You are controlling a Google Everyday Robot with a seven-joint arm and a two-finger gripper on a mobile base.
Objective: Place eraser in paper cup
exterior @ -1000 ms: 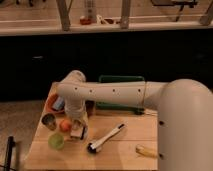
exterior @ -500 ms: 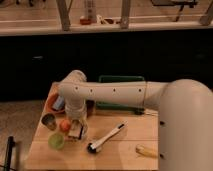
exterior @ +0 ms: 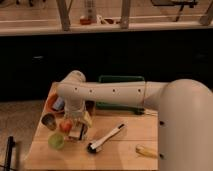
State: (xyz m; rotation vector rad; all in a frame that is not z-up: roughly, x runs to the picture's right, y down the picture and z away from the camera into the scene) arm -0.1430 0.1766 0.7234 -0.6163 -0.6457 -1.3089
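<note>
- Easing up a shade over the last second, the gripper point(exterior: 78, 129) now hangs low over the front-left part of the wooden table point(exterior: 125, 150), just beside the orange ball point(exterior: 65, 126). The arm's pose is otherwise much as it was.
- The eraser point(exterior: 76, 133), a small whitish block with a darker lower end, shows right at the gripper's tip, upright or nearly so. Whether the gripper is clamped on it or only hangs against it, I cannot tell.
- Nothing else on the table has shifted, so the only progress I can see is this small rise. In my judgement the task is at its release stage and is not yet done.
- The paper cup cannot be picked out with certainty. A tan shape close around the gripper's tip may be it, but the arm hides too much to say.
- A dark grey cup point(exterior: 48, 121) stands left of the ball, and its inside looks dark.
- A light green cup point(exterior: 56, 141) sits in front of the ball near the table's edge. It shows only its own colour within.
- An orange bowl point(exterior: 51, 104) at the back left holds something blue point(exterior: 59, 103).
- A green tray point(exterior: 120, 80) lies behind the arm, its contents too dark to make out.
- A long brush point(exterior: 106, 138) lies loose to the right.
</note>
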